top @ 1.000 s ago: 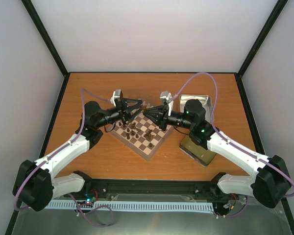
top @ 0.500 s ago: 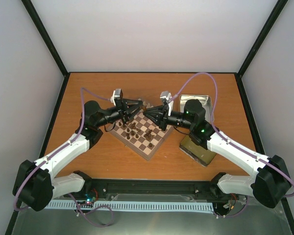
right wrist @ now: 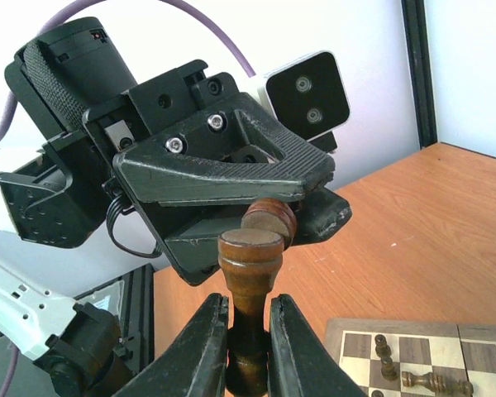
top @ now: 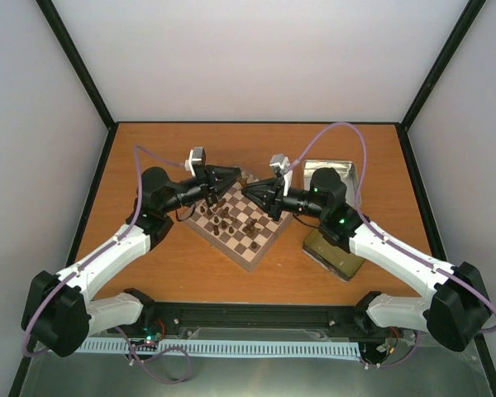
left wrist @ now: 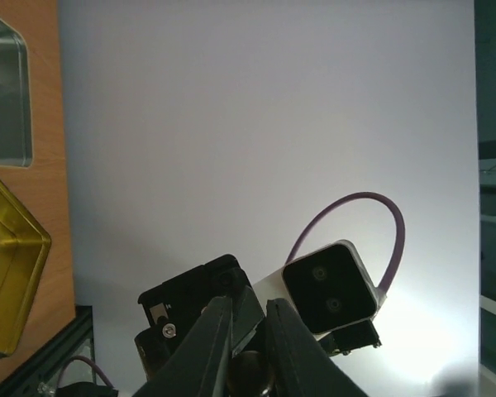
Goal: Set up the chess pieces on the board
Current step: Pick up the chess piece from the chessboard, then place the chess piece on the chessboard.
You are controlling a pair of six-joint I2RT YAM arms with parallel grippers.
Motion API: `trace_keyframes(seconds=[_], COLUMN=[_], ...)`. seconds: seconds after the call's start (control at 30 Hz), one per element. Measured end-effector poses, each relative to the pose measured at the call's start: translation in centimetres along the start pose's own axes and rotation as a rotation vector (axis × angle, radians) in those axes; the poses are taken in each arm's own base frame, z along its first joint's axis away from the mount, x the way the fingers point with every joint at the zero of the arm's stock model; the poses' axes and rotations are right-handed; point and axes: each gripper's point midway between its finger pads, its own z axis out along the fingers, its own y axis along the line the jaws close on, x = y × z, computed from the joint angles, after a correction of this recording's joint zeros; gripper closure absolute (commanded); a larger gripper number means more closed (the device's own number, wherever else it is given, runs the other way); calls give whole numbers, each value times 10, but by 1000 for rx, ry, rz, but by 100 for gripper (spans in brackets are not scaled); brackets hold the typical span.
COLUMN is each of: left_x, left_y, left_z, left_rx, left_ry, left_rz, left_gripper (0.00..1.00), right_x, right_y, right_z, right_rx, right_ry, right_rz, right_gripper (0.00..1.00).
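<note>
Right wrist view: a dark brown turned-wood chess piece (right wrist: 250, 248) is gripped by its narrow stem between the fingers of the right gripper (right wrist: 250, 308), its flat round end pointing away from the wrist. Just beyond it, nearly touching, a second dark piece (right wrist: 269, 218) appears to be clamped in the left gripper (left wrist: 248, 308), though the contact itself is half hidden. Both pieces are held in the air above the far corner of the small checked wooden chessboard (top: 250, 246), on which a cluster of dark chessmen (top: 226, 217) is already placed; one of them seems to be lying flat. To the right of the board, a silver rectangular tin (top: 341, 171) and a yellow-olive tin (top: 335, 255) are seen on the orange-brown wooden table (top: 149, 149). A collision is the main risk, since the two grippers are set tip to tip. A piece could be knocked loose or twisted on its rounded stem. Standing chessmen could also be toppled if the fingers are lowered among such closely packed squares.
</note>
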Motion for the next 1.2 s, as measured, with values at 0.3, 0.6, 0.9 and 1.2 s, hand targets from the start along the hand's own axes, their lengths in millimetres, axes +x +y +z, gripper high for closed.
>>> trace_keyframes(seconds=[0.3, 0.6, 0.9, 1.2], left_x=[-22, -74, -109, -72], left_y=[18, 88, 185, 183], left_z=[-8, -64, -109, -55], left_rx=[-179, -696, -1173, -1132], left_ry=[-132, -368, -389, -234], left_rz=[213, 585, 641, 896], left_gripper=[99, 99, 99, 99], right_x=[18, 59, 62, 58], right_y=[-12, -30, -32, -36], right_z=[-10, -24, -29, -39], right_rx=[94, 208, 241, 298], right_ry=[54, 155, 167, 158], right_rz=[32, 117, 127, 115], right_gripper=[87, 86, 87, 86])
